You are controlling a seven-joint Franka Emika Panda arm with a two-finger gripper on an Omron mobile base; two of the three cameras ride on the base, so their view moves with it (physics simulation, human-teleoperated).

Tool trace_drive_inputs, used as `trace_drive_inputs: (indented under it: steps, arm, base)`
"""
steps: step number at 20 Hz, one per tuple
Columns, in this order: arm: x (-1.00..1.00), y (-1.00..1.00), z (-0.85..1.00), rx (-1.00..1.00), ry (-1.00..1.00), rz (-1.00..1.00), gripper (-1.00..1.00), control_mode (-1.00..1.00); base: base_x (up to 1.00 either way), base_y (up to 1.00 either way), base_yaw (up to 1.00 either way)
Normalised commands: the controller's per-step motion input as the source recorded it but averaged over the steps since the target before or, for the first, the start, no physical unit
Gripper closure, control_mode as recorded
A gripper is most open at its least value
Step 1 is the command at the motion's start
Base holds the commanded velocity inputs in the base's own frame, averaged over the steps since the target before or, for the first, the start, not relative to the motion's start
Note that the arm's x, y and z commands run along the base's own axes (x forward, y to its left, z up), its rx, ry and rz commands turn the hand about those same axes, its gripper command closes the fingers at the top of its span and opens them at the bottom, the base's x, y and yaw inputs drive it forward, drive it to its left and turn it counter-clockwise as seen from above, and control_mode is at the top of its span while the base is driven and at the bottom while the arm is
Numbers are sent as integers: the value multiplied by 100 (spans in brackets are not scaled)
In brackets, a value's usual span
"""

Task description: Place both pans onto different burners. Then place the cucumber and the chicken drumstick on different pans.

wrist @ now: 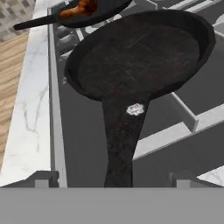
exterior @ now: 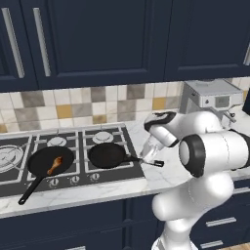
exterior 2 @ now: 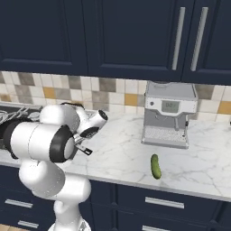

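Two black pans sit on the front burners of the cooktop. The left pan holds the orange-brown chicken drumstick. The right pan is empty, and its handle points right over the counter. My gripper hangs over that handle. In the hand view my gripper is open, its fingertips wide apart on either side of the handle and not touching it. The empty pan lies just ahead, with the drumstick pan beyond it. The green cucumber lies on the marble counter to the right.
A silver coffee machine stands at the back of the counter, behind the cucumber. Two back burners and a large left burner carry nothing. Dark cabinets hang overhead. The counter's front edge runs close to the cucumber.
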Motion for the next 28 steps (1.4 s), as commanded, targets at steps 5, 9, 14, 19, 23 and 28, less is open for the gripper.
trace_drive_inputs:
  steps: [5,9,14,19,23,28]
  arm:
    - [-8,0,52,0,-4,0,-100,-100]
    - [-12,0,10,-15,-3,-11,-100,-100]
    - [-16,0,8,-27,-9,-24,-100,-100]
    - [-18,0,12,-22,-11,-35,-100,-100]
    - [-4,-4,24,-7,-8,-28,-100,-100]
    - [-4,-25,6,-6,-2,-21,-100,-100]
  base:
    - [0,0,0]
    - [0,0,0]
    - [0,0,0]
    - [0,0,0]
    - [0,0,0]
    - [0,0,0]
